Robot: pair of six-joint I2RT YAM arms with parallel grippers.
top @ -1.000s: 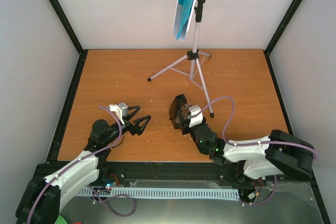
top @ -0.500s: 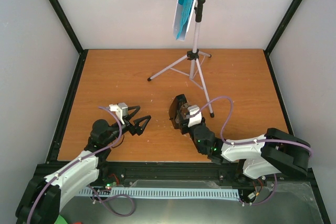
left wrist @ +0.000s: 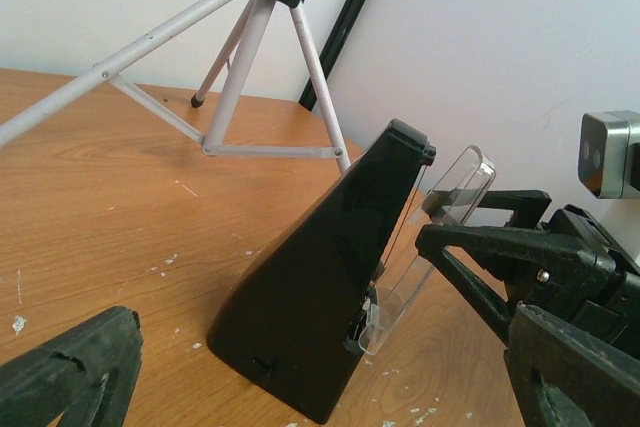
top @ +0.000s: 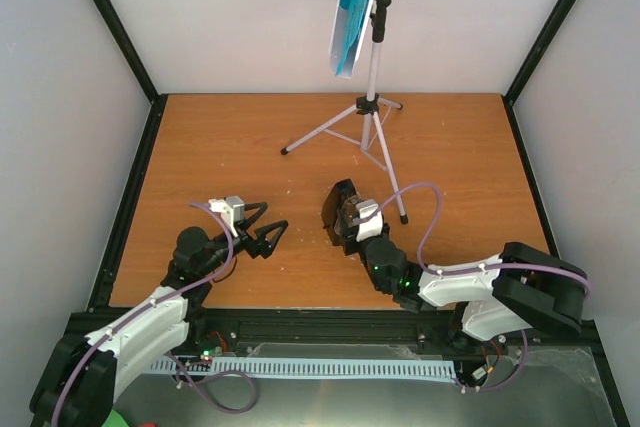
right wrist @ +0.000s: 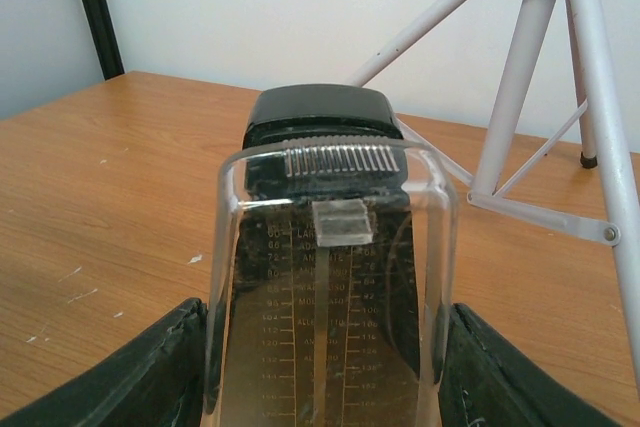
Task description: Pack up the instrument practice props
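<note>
- The right end effector (top: 348,219) is raised above the wooden bench (top: 200,147), just right of centre and toward the near side.
- It is part-closed and holds the clear cover (right wrist: 330,247) of the small black pyramid metronome (top: 333,209). In the right wrist view its fingers (right wrist: 150,377) press against both side edges of that cover.
- The metronome stands upright on its base. In the left wrist view the clear cover tilts away from the black body at the top and meets it near the bottom.
- The tempo scale and pendulum rod show through the clear cover in the right wrist view.
- The left end effector (top: 274,217) is raised above the bench, left of the metronome and apart from it. Its jaws are spread wide and hold nothing.
- The grey tripod music stand (top: 374,57) stands upright at the far middle of the bench with its legs splayed. One leg reaches toward the near side, and its foot lands just right of the right end effector.
- The cyan sheet-music pages (top: 350,7) are on the stand's tray at the top of the pole, seen nearly edge-on from above.
</note>
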